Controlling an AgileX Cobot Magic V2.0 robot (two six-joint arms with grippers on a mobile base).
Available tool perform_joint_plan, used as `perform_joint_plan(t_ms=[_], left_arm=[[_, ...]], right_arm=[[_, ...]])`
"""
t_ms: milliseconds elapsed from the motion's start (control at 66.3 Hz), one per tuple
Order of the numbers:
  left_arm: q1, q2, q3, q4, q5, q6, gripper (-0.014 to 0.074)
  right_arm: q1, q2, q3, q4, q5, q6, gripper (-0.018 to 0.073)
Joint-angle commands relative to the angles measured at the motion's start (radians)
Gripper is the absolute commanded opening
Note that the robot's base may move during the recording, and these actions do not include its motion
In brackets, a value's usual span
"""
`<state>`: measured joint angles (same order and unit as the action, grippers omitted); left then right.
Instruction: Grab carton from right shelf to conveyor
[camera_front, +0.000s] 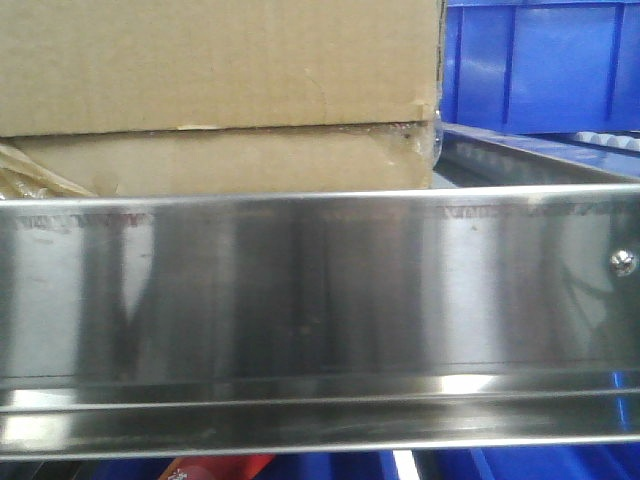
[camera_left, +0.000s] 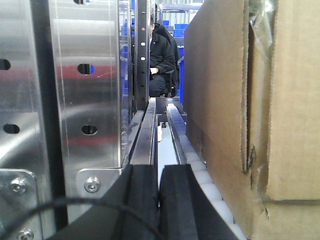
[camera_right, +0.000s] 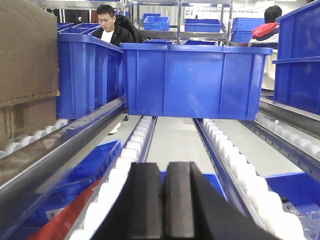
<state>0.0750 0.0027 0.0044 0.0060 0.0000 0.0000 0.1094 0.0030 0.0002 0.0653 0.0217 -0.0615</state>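
Observation:
The brown carton (camera_front: 215, 90) sits on the shelf behind the shiny steel front rail (camera_front: 320, 300), filling the upper left of the front view. In the left wrist view its side (camera_left: 220, 100) stands just right of my left gripper (camera_left: 160, 175), which is shut and empty between the steel upright and the white rollers. In the right wrist view a corner of the carton (camera_right: 25, 65) shows at far left. My right gripper (camera_right: 163, 172) is shut with nothing in it, pointing down a roller lane to the carton's right. The conveyor is out of view.
A blue plastic bin (camera_right: 195, 77) stands across the roller lane ahead of the right gripper, with more blue bins (camera_right: 87, 75) beside it and one (camera_front: 545, 65) right of the carton. White roller tracks (camera_right: 132, 147) line the lanes. People (camera_right: 107, 22) work behind the rack.

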Motion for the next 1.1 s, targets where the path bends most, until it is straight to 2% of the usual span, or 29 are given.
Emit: perform_joint_plan(t_ms=[0, 422, 754, 859, 950, 1025, 1086], left_arm=[[0.0, -0.003, -0.004, -0.006, -0.018, 0.0, 0.0011], [0.0, -0.003, -0.004, -0.006, -0.022, 0.0, 0.0011], [0.0, -0.003, -0.004, -0.006, -0.044, 0.0, 0.0011], [0.0, -0.003, -0.004, -0.006, -0.103, 0.0, 0.0011], [0.0, -0.003, -0.004, -0.074, -0.166, 0.0, 0.0011], [0.0, -0.003, -0.071, -0.074, -0.126, 0.0, 0.0011], [0.0, -0.003, -0.16, -0.056, -0.028, 0.0, 0.0015]], right_arm=[[0.003, -0.003, 0.0, 0.001, -0.014, -0.007, -0.0067], [0.003, -0.003, 0.0, 0.001, -0.014, -0.007, -0.0067], [0.003, -0.003, 0.0, 0.001, -0.109, -0.007, -0.0067], [0.003, -0.003, 0.0, 0.014, -0.152, -0.007, -0.0067], [0.003, -0.003, -0.028, 0.017, -0.15, -0.007, -0.0067], [0.003, -0.003, -0.109, 0.017, -0.091, -0.007, -0.0067], [0.003, -0.003, -0.182, 0.017, -0.01, -0.007, -0.0067]])
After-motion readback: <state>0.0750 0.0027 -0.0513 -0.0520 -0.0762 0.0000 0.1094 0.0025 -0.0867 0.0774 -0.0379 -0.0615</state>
